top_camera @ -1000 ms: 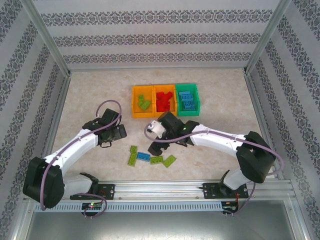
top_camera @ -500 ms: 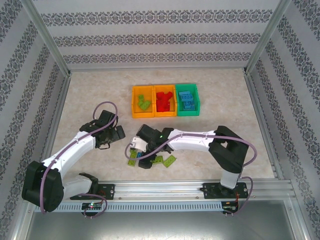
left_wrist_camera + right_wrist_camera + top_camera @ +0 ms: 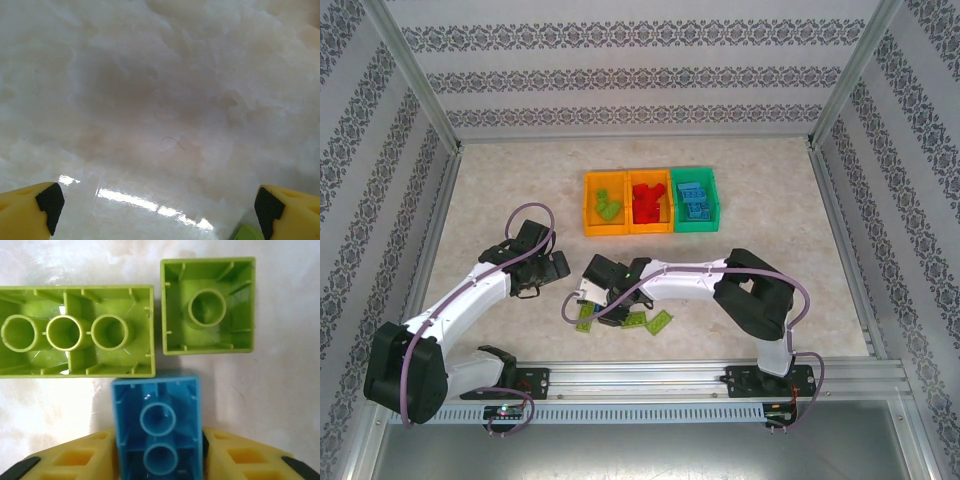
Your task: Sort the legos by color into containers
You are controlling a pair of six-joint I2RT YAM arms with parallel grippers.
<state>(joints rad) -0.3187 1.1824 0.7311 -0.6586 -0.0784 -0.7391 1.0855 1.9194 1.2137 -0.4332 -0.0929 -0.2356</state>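
The table (image 3: pixel 770 230) carried three bins in a row at its far middle: the left orange bin (image 3: pixel 588 205) with green bricks, the middle orange bin (image 3: pixel 650 229) with red, and the green bin (image 3: pixel 714 205) with blue. Within the last second the right arm had come down to the loose pile at the front. The right gripper (image 3: pixel 157 455) was closing on both sides of a blue lego (image 3: pixel 156 410), which lay studs-down just beside a long green lego (image 3: pixel 75 332) and a square green lego (image 3: pixel 207 305). That suggested a pick bound for the green bin. The left gripper (image 3: pixel 160 210) hung with its jaws wide apart over bare table.
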